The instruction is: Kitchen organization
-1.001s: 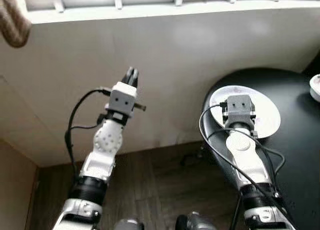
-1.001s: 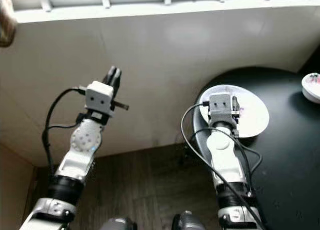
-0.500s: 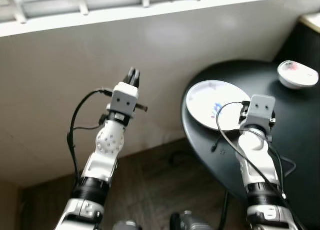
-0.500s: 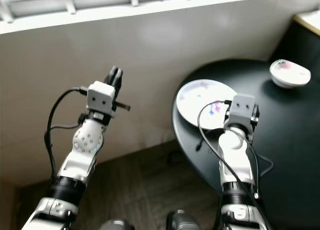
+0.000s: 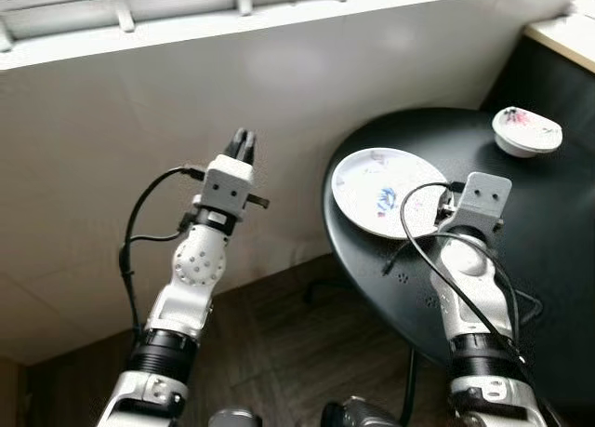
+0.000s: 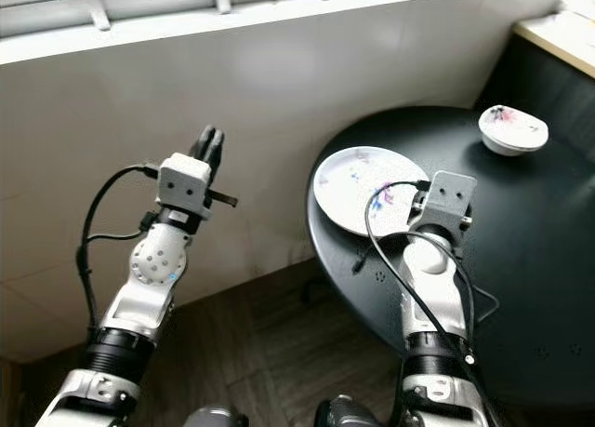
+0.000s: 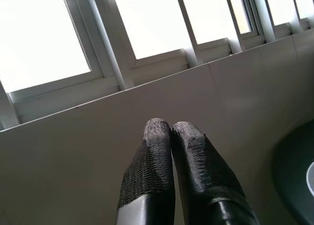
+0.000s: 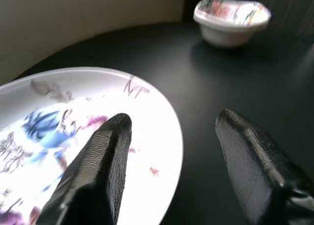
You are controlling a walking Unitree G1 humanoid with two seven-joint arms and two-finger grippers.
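White plate (image 5: pixel 386 191) with blue and pink markings is lying flat near the round black table's (image 5: pixel 548 260) left edge, center-right; small white patterned bowl (image 5: pixel 526 131) is sitting upright, upper right.

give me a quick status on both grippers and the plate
Right gripper open, straddling rim of white painted plate on round black table. Left gripper shut, raised by the wall. Small white bowl sits apart, nothing blocking.

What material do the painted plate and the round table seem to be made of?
Plate: probably glazed ceramic or porcelain; glossy white surface with painted blue and purple marks. Table: black, matte, smooth top; possibly painted wood or metal, the pictures cannot tell.
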